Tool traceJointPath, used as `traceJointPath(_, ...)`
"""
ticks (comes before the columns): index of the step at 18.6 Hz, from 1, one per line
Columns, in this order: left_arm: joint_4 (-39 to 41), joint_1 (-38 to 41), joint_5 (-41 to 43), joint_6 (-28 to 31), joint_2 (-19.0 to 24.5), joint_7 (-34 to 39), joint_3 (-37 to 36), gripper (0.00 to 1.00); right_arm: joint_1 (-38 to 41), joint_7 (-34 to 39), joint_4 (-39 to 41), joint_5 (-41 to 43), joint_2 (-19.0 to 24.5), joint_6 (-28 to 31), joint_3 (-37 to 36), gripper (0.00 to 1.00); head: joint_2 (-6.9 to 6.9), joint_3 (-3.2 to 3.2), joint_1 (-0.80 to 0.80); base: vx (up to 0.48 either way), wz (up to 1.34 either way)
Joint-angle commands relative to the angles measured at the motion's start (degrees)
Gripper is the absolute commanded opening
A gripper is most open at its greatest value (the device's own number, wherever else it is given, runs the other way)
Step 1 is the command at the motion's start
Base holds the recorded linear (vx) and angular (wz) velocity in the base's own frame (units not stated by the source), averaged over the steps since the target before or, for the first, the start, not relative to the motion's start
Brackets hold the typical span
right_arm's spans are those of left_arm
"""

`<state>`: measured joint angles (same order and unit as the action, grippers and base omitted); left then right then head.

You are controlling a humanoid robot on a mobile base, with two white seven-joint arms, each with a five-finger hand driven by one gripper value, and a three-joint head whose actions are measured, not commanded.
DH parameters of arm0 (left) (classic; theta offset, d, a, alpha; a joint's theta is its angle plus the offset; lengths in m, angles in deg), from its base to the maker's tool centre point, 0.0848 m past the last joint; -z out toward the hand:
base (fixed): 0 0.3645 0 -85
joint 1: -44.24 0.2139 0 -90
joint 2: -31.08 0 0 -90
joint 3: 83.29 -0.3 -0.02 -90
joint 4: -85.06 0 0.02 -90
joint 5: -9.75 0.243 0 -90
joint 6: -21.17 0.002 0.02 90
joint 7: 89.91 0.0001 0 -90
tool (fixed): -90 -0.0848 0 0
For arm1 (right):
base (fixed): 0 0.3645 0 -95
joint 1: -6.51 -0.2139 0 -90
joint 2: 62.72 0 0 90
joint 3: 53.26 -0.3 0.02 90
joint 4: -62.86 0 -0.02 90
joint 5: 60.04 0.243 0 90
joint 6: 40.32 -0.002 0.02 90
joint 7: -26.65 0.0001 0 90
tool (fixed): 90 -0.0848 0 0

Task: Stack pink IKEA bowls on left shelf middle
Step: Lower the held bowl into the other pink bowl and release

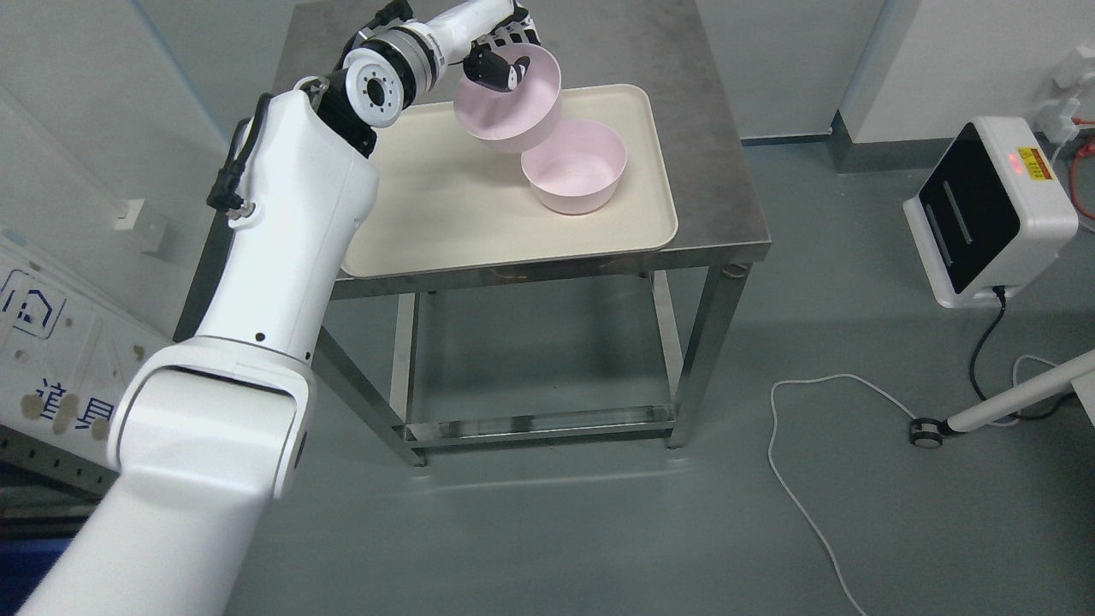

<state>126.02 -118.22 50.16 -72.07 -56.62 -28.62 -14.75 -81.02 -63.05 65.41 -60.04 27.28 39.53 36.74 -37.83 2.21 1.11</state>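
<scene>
My left hand point(505, 53) reaches over the far part of a cream tray point(445, 205) on a steel table point(719, 171). Its fingers are shut on the rim of a pink bowl point(513, 111), thumb inside, other fingers behind the wall. That bowl is lifted and tilted, its opening facing the camera. A second pink bowl point(575, 167) stands upright on the tray just to the lower right, and the held bowl overlaps its far rim in the picture. No shelf shows in view.
The white left arm point(282, 257) crosses the tray's left side. A white device point(992, 210) with a red light stands on the floor at right, with cables point(804, 479) and a wheeled stand leg point(1009, 406) nearby. A panel with print point(51, 359) leans at left.
</scene>
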Motion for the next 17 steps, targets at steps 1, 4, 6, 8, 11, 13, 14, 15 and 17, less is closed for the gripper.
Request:
traceJointPath(1, 5.0, -0.1, -0.2, -0.1, -1.3, -0.1, -8.0, 0.01, 0.0, 0.0, 0.0, -0.4, -1.0, 0.0, -0.6, 1.0, 0.0, 0.0, 0.0, 0.0, 0.0)
traceJointPath(4, 5.9, -0.1, -0.2, -0.1, -1.3, 0.0, -12.3, 0.02, 0.0, 0.0, 0.0, -0.4, -1.0, 0.0, -0.6, 1.0, 0.0, 0.0, 0.0, 0.0, 0.0)
traceJointPath(6, 5.9, 0.1, -0.2, -0.1, -1.3, -0.4, -13.3, 0.02, 0.0, 0.0, 0.0, -0.4, -1.0, 0.0, -0.6, 1.0, 0.0, 0.0, 0.0, 0.0, 0.0)
traceJointPath(8, 5.9, 0.1, -0.2, -0.1, -1.3, -0.4, -13.4, 0.02, 0.0, 0.0, 0.0, -0.4, -1.0, 0.0, -0.6, 1.0, 0.0, 0.0, 0.0, 0.0, 0.0)
traceJointPath(11, 5.9, 0.1, 0.3, -0.1, -1.3, -0.5, -14.5, 0.03, 0.0, 0.0, 0.0, -0.4, -1.0, 0.0, -0.6, 1.0, 0.0, 0.0, 0.0, 0.0, 0.0)
traceJointPath(13, 5.9, 0.1, 0.4, -0.1, -1.3, -0.4, -14.6, 0.03, 0.0, 0.0, 0.0, -0.4, -1.0, 0.0, -0.6, 1.0, 0.0, 0.0, 0.0, 0.0, 0.0)
traceJointPath(14, 5.6, 0.1, 0.5, -0.1, -1.3, -0.4, -14.6, 0.03, 0.0, 0.0, 0.0, -0.4, -1.0, 0.0, -0.6, 1.0, 0.0, 0.0, 0.0, 0.0, 0.0)
traceJointPath(15, 5.4, 0.1, 0.5, -0.1, -1.3, -0.4, -14.6, 0.03, 0.0, 0.0, 0.0, -0.4, -1.0, 0.0, -0.6, 1.0, 0.0, 0.0, 0.0, 0.0, 0.0)
traceJointPath(17, 5.2, 0.2, 0.5, -0.1, -1.3, -0.5, -14.6, 0.03, 0.0, 0.0, 0.1, -0.4, -1.0, 0.0, -0.6, 1.0, 0.0, 0.0, 0.0, 0.0, 0.0)
